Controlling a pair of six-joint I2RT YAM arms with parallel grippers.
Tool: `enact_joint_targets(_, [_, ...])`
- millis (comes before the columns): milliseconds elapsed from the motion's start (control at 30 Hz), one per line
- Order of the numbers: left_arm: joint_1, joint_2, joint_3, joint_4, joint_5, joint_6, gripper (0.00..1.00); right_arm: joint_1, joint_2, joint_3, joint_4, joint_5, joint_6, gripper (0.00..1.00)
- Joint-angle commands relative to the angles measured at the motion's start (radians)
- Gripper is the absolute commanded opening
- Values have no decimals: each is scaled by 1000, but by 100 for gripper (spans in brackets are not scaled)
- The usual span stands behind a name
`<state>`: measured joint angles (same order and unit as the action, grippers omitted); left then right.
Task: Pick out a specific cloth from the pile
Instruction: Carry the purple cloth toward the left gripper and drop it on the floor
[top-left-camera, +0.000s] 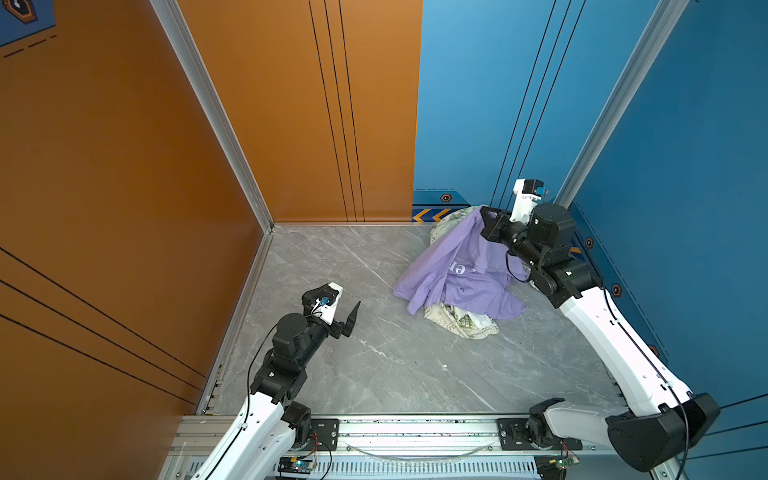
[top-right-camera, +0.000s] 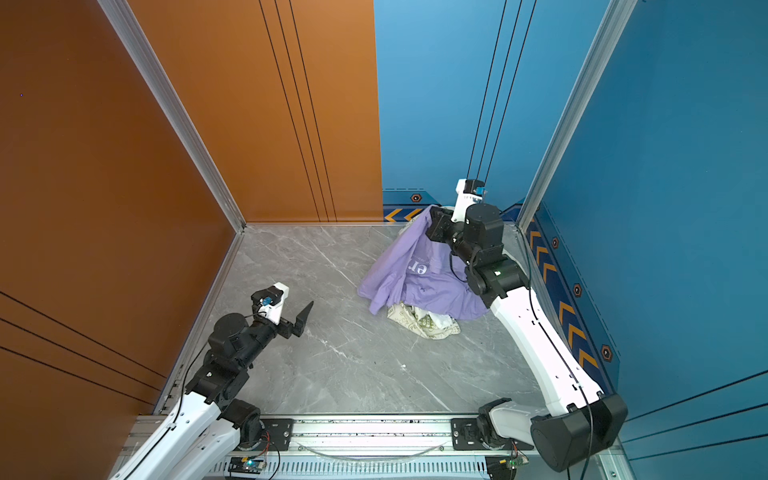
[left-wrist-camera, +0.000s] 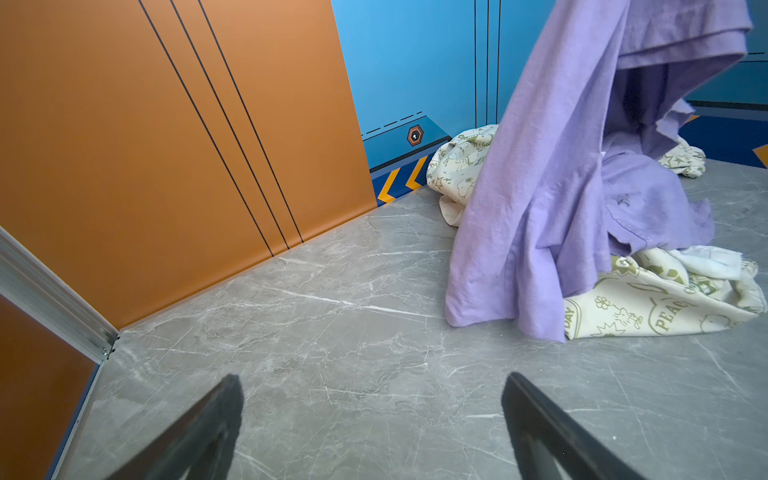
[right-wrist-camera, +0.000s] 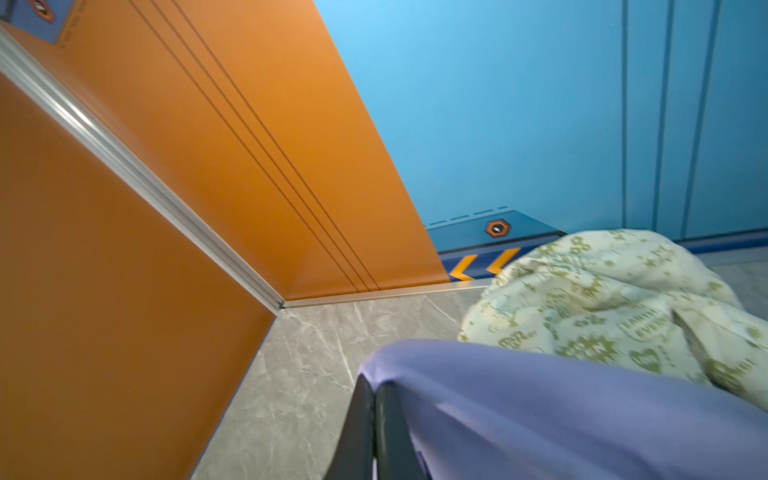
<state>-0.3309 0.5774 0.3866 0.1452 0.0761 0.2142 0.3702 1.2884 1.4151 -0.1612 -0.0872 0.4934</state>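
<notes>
Right gripper (top-left-camera: 483, 212): jaws pressed together on a top fold of the cloth (top-left-camera: 453, 266); I have it raised above the pile (top-left-camera: 457, 326), close to the back corner.
Cloth: lavender, hanging from the right gripper like a tent in both top views; its lower folds spread below the gripper, resting on the pile and touching the table (top-left-camera: 395, 374).
Pile: cream printed cloth (left-wrist-camera: 656, 307) and a white cloth (left-wrist-camera: 706, 259) lie beneath the gripper, partly covered by the hanging lavender; in the right wrist view a cream lump (right-wrist-camera: 602, 299) sits just past the fingertips (right-wrist-camera: 376, 411).
Left gripper (left-wrist-camera: 372, 377): jaws wide apart and empty; well above bare table; the cloth stands ahead of it and well apart.
Done, as I judge it: the right cloth is chosen and gripped; the lift is under way.
Left to do: the hem is not clear of the pile; I reckon it needs raising higher or drawing away from the heap, then setting down apart.
Risk: the cream cloth may cling and drag along.
</notes>
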Motion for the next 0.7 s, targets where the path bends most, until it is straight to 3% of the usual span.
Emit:
enact_joint_targets(0, [-14, -16, -12, 16, -4, 8, 98, 92, 64, 117, 84, 36, -38, 0])
enact_joint_targets(333, [-31, -36, -16, 11, -22, 9, 98, 381, 413, 542, 64, -4, -51, 0])
enact_joint_targets(533, [-46, -50, -18, 10, -47, 14, 98, 477, 617, 817, 8, -25, -64, 0])
enact_joint_targets(667, [-56, -60, -23, 11, -76, 16, 98, 495, 696, 887, -40, -45, -73, 0])
